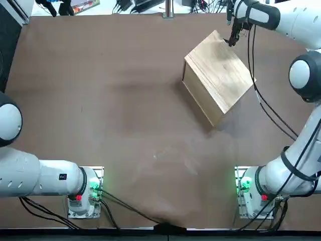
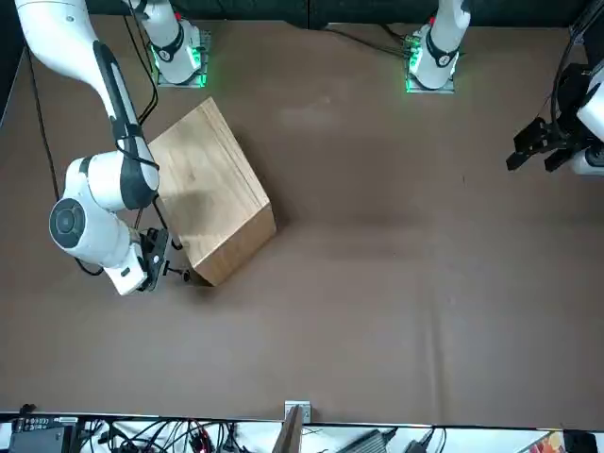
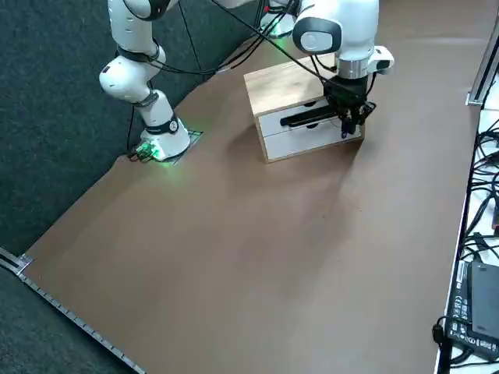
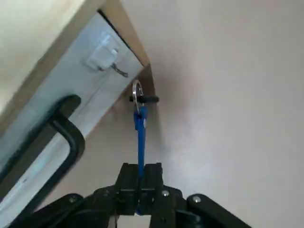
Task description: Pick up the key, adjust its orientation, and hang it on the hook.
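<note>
My right gripper [image 4: 140, 192] is shut on the key [image 4: 139, 135], gripping its blue head with the key pointing away from the fingers. The key's silvery ring [image 4: 137, 92] has a small black piece hanging on it. A white hook [image 4: 103, 58] with a bent metal wire sits on the box's pale front panel, apart from the ring. From overhead, the gripper [image 1: 233, 40] hangs at the far corner of the box [image 1: 218, 75]. In the side view, the gripper [image 3: 347, 126] is low in front of the panel.
A black bar handle [image 3: 308, 118] runs along the box's front panel, close beside the gripper. The box stands slanted on the brown table [image 1: 110, 100]. Cables and gear [image 3: 475, 312] lie past the table's far edge.
</note>
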{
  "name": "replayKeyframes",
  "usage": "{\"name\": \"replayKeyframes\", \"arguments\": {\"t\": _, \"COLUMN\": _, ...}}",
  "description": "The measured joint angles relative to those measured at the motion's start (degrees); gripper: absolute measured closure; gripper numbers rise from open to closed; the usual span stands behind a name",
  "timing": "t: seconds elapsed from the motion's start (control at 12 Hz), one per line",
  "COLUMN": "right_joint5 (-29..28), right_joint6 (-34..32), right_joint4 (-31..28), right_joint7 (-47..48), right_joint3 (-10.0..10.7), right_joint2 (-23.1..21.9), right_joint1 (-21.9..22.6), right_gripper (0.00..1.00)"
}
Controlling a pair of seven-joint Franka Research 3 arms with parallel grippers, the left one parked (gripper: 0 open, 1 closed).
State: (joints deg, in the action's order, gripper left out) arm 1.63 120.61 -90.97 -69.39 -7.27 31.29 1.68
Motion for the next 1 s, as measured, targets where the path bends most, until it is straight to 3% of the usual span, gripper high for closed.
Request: {"name": "replayKeyframes", "arguments": {"t": 1.0, "right_joint5": -1.1, "right_joint6": -1.4, "right_joint4": 0.0, "right_joint7": -0.3, "right_joint3": -0.9, "right_joint2": 0.0, "right_joint1": 0.0, "right_gripper": 0.96}}
